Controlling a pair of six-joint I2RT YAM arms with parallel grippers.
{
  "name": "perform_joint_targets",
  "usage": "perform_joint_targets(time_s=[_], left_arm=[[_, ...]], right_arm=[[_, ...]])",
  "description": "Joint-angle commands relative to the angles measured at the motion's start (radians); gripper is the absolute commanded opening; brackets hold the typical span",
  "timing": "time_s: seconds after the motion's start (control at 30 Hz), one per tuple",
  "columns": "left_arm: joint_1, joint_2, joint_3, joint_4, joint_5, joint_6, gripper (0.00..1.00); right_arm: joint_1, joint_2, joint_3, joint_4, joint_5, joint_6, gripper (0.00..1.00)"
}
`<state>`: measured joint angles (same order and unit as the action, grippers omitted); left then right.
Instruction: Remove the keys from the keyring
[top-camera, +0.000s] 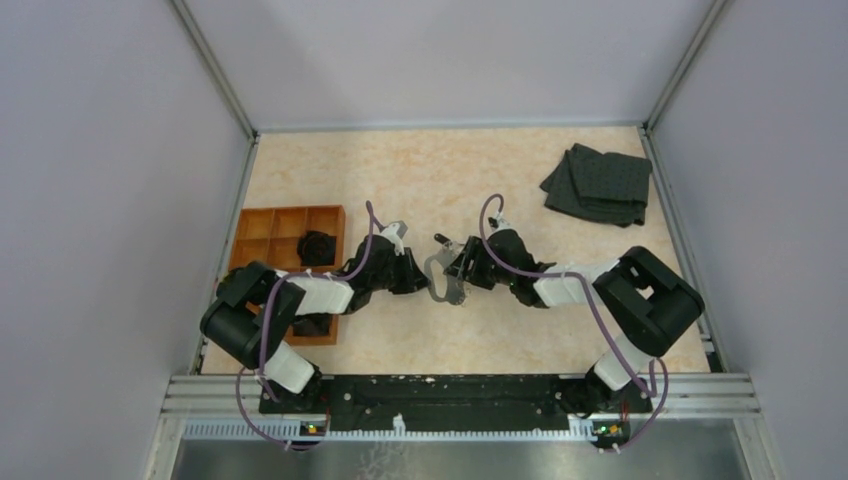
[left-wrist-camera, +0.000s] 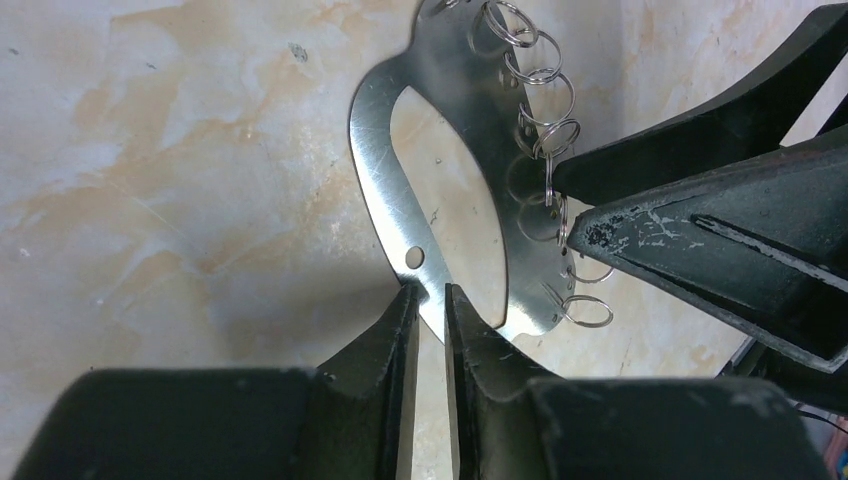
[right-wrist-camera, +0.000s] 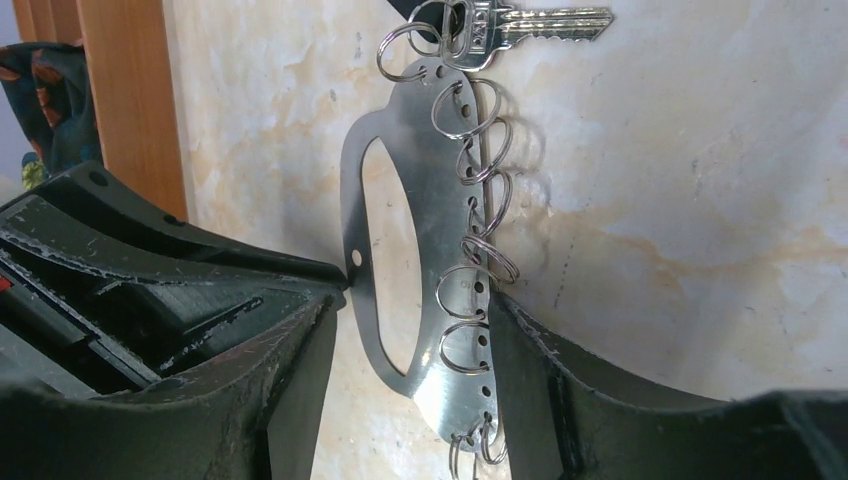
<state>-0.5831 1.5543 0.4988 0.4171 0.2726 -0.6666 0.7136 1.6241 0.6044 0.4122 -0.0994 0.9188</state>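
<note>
The keyring (left-wrist-camera: 385, 190) is a flat shiny metal oval with a hollow middle and several small wire rings (left-wrist-camera: 562, 136) along one edge. It is held between the two arms (top-camera: 440, 276). My left gripper (left-wrist-camera: 430, 296) is shut on its thin plain band, just below a small hole. My right gripper (right-wrist-camera: 412, 302) is open at the keyring's (right-wrist-camera: 440, 250) ringed edge. One finger (right-wrist-camera: 520, 350) touches the ringed edge, and the other finger (right-wrist-camera: 300, 350) is also by that edge. A silver key (right-wrist-camera: 540, 22) hangs from the rings at the top.
An orange wooden compartment tray (top-camera: 262, 225) lies at the left, partly under my left arm, with a black lump (top-camera: 318, 245) in it. A dark folded cloth (top-camera: 600, 185) lies at the back right. The tray's wall (right-wrist-camera: 130, 90) is close behind the left gripper.
</note>
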Motion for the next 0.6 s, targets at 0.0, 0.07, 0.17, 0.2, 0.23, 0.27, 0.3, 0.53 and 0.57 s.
perform_joint_targets(time_s=[0.0,0.07,0.17,0.2,0.23,0.27,0.3,0.53,0.57], left_arm=[[-0.023,0.060,-0.024,0.029,0.019,-0.022,0.20],[-0.024,0.063,-0.027,0.041,0.026,-0.030,0.19],[-0.023,0.055,-0.032,0.043,0.029,-0.041,0.19],[-0.024,0.049,-0.034,0.041,0.026,-0.044,0.18],[-0.024,0.040,-0.039,0.038,0.024,-0.044,0.18],[-0.023,0.032,-0.041,0.031,0.016,-0.045,0.18],[-0.023,0.021,-0.043,0.023,0.011,-0.043,0.18],[-0.023,-0.042,-0.057,0.000,0.006,-0.043,0.17],[-0.022,-0.049,-0.057,0.001,0.009,-0.044,0.17]], right_arm=[[0.017,0.021,0.033,0.030,-0.080,0.040,0.55],[0.017,0.009,0.030,0.055,-0.110,0.054,0.52],[0.018,-0.027,0.011,0.129,-0.158,0.087,0.51],[0.017,-0.044,0.005,0.140,-0.168,0.095,0.51],[0.017,-0.062,0.004,0.146,-0.175,0.098,0.51],[0.017,-0.078,0.003,0.146,-0.181,0.098,0.51],[0.018,-0.102,0.002,0.149,-0.188,0.100,0.52],[0.018,-0.175,-0.012,0.190,-0.241,0.122,0.52],[0.018,-0.175,-0.012,0.187,-0.240,0.121,0.52]])
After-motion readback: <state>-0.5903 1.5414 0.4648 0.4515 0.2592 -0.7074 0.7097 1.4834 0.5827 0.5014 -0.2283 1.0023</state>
